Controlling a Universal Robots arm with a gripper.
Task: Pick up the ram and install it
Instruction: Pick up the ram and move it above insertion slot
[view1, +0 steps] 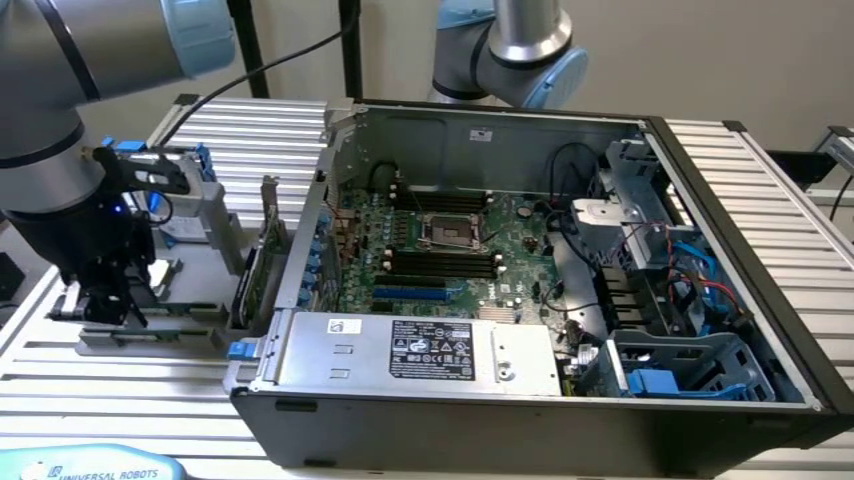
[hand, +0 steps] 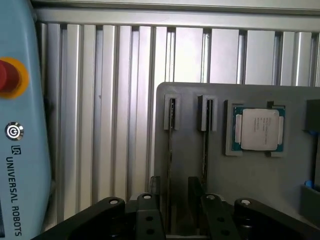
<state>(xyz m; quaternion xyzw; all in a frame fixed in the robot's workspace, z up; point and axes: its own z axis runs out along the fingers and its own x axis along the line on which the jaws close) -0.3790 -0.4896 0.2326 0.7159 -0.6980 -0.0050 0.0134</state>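
Observation:
Two rams stand on edge in the slots of a grey holder (hand: 250, 175); in the wrist view they look like thin dark lines, one ram (hand: 171, 145) and a second one (hand: 205, 145) beside it. My gripper (hand: 175, 187) is open, low over the holder, with its dark fingers (hand: 155, 184) on either side of the first ram and not touching it. In the exterior view the gripper (view1: 114, 308) hangs over the holder (view1: 147, 340) at the exterior view's left, beside the open computer case (view1: 534, 400).
A processor chip (hand: 259, 129) lies in a recess of the holder. A teach pendant (hand: 22, 150) with a red button lies beside it. A green expansion card (view1: 267, 262) stands by the case wall. The motherboard (view1: 454, 235) shows black memory slots (view1: 441, 262). A second arm (view1: 514, 50) stands behind.

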